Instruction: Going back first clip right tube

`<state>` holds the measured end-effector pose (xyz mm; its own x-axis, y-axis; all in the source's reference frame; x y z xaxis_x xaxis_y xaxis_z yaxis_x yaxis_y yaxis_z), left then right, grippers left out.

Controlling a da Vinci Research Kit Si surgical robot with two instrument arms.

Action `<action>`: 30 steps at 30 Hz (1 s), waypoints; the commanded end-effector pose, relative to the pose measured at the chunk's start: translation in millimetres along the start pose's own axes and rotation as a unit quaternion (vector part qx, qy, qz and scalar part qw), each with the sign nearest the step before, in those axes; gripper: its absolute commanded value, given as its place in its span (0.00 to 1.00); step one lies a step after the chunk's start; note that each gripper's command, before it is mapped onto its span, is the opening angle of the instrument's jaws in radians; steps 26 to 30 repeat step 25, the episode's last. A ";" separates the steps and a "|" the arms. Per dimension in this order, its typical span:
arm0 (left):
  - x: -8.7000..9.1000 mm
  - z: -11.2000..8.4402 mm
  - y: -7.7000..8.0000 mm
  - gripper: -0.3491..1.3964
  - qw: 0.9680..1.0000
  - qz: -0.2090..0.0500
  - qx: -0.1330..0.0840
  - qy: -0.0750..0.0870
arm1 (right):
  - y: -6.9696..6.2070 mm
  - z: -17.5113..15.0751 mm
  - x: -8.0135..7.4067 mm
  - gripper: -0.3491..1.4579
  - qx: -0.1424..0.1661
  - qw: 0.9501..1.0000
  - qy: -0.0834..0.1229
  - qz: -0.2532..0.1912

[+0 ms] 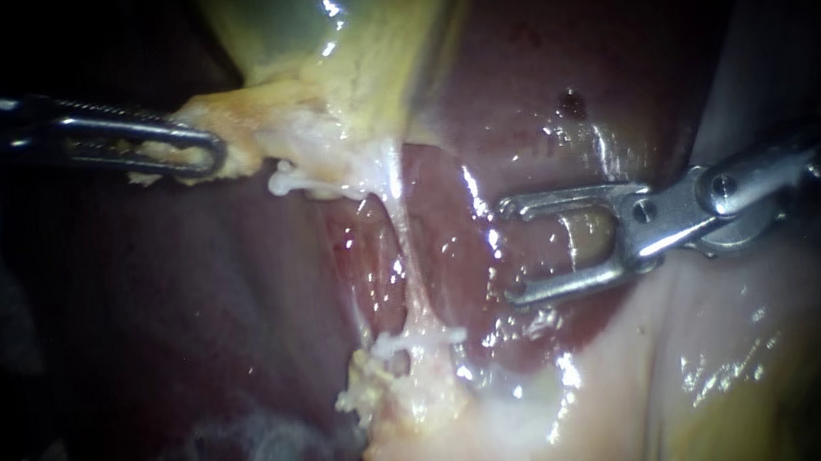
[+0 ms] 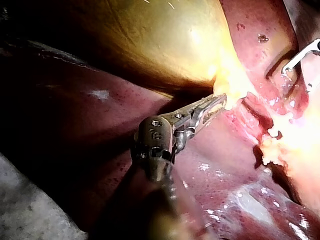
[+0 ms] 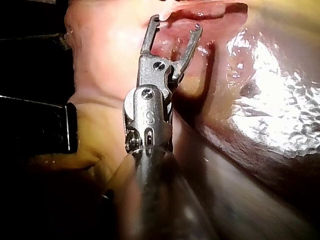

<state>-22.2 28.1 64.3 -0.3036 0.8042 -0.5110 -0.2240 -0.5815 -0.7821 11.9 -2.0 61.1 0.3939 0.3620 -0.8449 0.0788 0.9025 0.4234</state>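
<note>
My right instrument [image 1: 510,253] gapes empty at three o'clock of the thin, slick, tear-prone tube [image 1: 411,261], best taken mid-span; my left instrument [image 1: 210,155] clamps the gallbladder [image 1: 382,42].

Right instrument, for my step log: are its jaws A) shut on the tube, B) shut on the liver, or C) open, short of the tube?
C: a gap shows between the jaws of the right instrument, which grip nothing and stop short of the tube.
</note>
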 end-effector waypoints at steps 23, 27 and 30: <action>-1.1 2.4 -1.0 0.00 1.000 -0.002 -0.005 -0.007 | 0.0 0.0 0.0 0.47 0.000 1.000 0.000 0.000; -1.1 2.4 -1.0 0.00 1.000 -0.002 -0.005 -0.007 | 0.0 0.0 0.0 0.47 0.000 1.000 0.000 0.000; -1.1 2.4 -1.0 0.00 1.000 -0.002 -0.005 -0.007 | 0.0 0.0 0.0 0.47 0.000 1.000 0.000 0.000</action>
